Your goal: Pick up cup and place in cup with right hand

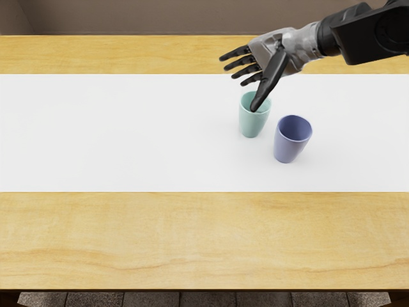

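Right hand [278, 52], on its arm [370, 32] from the right edge, at the far side of the scene, above the green cup [251, 126] and toward its far right. The four fingers [236, 63] are almost straight, slightly fanned, and directed left; the thumb [271, 75] is extended well away from them, pointing toward the near side and slightly left, so that the hand is wide open with nothing in its grasp. In this view the thumb crosses the mouth of the green cup, its tip seen over the near part of the rim; whether it lies above the opening, dips into it or touches the rim cannot be told. The green cup stands upright on the white mat [115, 134], right of the scene's middle. The blue cup [288, 150], also upright on the mat, stands just beside it, to the right and nearer, with a narrow strip of mat between the two; its mouth faces up and its inner wall is partly visible. Neither cup is inside the other. The mat crosses the wooden table [192, 236] from left to right, with bare wood along its far and near sides. Tiled floor [211, 299] shows below the table's near edge, and a brownish wall [160, 16] beyond its far edge.
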Robot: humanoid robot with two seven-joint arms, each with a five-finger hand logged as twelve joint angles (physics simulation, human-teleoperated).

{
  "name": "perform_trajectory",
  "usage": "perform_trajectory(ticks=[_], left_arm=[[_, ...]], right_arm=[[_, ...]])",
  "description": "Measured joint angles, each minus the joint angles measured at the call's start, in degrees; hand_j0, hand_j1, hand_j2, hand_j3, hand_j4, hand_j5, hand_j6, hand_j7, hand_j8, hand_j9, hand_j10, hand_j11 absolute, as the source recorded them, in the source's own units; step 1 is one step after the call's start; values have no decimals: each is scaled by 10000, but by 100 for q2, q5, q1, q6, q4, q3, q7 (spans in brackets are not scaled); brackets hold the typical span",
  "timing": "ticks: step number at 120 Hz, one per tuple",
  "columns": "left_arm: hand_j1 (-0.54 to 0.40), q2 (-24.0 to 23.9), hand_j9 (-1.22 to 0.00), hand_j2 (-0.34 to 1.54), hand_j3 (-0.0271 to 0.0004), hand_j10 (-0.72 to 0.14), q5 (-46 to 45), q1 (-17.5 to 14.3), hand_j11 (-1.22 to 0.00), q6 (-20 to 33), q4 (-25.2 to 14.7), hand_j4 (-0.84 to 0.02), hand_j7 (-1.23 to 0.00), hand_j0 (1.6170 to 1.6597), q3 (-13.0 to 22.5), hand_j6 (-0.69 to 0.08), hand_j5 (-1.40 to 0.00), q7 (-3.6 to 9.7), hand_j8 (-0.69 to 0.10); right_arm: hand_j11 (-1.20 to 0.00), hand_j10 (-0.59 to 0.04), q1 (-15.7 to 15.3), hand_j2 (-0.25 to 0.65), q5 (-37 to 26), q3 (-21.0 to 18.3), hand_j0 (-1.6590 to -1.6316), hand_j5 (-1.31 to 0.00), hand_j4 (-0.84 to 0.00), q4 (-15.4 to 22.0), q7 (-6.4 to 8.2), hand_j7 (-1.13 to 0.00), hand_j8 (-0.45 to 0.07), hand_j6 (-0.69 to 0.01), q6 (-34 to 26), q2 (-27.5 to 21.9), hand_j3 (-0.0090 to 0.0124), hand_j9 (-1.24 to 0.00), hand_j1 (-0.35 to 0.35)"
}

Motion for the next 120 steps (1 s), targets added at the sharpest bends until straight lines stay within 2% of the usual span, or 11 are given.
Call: perform_trajectory(ticks=[8,18,41,50,78,120], left_arm=[[3491,0,0,2,0,-3,0,0,0,0,0,-3,0,16581,-1,-5,0,0,-4],[3491,0,0,2,0,-3,0,0,0,0,0,-3,0,16581,-3,-4,0,0,-4],[3491,0,0,1,0,-2,0,0,0,0,0,-3,0,16581,-5,-4,0,0,-3],[3491,0,0,1,0,-2,0,0,0,0,0,-3,0,16581,-6,-4,0,0,-3],[3491,0,0,1,0,-1,0,0,0,0,1,-2,0,16581,-7,-3,0,0,-2],[3491,0,0,1,0,-1,0,0,0,0,1,-2,0,16581,-8,-2,0,0,-2]], right_arm=[[-403,-311,147,-65,-246,-286,-16581,-404,-312,-475,0,-404,-311,-312,-134,453,0,-404,-3118],[-404,-313,408,-65,-394,-817,-16581,-404,-316,-807,0,-404,-315,-317,-444,857,0,-404,-3118],[-404,-319,957,-63,-482,-2392,-16581,-405,-323,-1121,0,-404,-324,-328,-1024,1564,0,-405,-3119],[-405,-321,1114,-62,-476,-2778,-16581,-406,-326,-1191,0,-404,-327,-333,-1090,1762,0,-405,-3120],[-405,-323,1348,-60,-541,-3084,-16581,-406,-328,-1218,0,-404,-330,-337,-1134,2051,0,-406,-3121],[-523,-415,1322,-75,-555,-3648,-16581,-524,-421,-1158,0,-521,-424,-431,-1721,2440,0,-523,-3014]])
